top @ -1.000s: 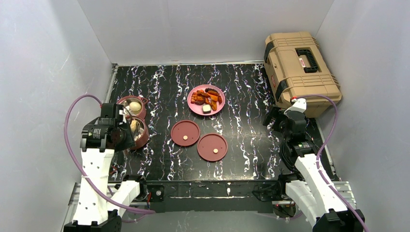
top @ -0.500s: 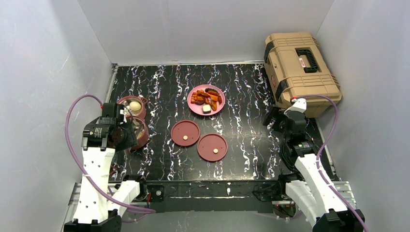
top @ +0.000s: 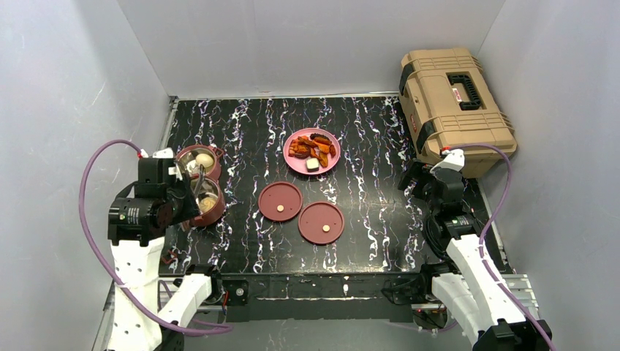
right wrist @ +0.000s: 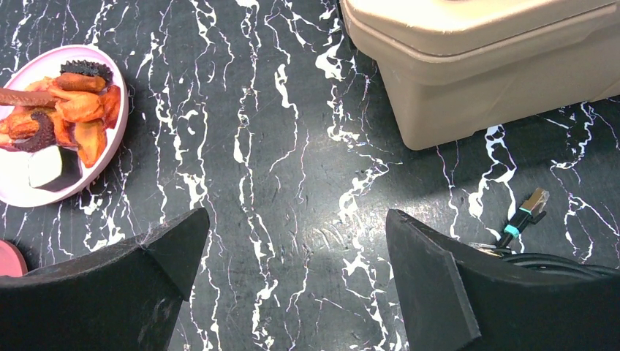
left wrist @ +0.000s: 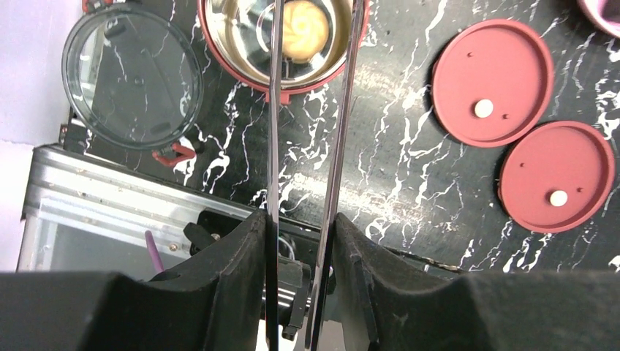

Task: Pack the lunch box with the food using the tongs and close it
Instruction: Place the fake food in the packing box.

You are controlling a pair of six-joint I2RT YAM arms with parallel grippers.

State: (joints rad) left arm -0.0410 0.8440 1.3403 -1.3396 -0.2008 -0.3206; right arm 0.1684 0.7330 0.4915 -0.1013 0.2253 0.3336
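At the left of the counter (top: 365, 139), the left end effector (left wrist: 298, 219) was narrowed onto the tongs (left wrist: 271, 146), one finger pressing each thin arm. Its wrist camera showed those arms running out over the near bowl (left wrist: 227, 68), where the bun (left wrist: 303, 29) sat. The overhead view hid that grip under the wrist. The same camera alone caught the clear top lid (left wrist: 131, 77), lying beside the bowl near the counter's edge. From above, the far bowl (top: 218, 167) sat just behind the near one and held a white egg-like piece (top: 205, 158). Two flat lids (top: 281, 201) lay side by side mid-counter, with the pink plate (top: 300, 167) of orange-red chunks (top: 313, 146) behind them. The right end effector (right wrist: 296, 219) hung spread wide, holding nothing, between the plate and the tan toolbox (top: 453, 102). Only its camera showed a loose cable plug (right wrist: 528, 208).
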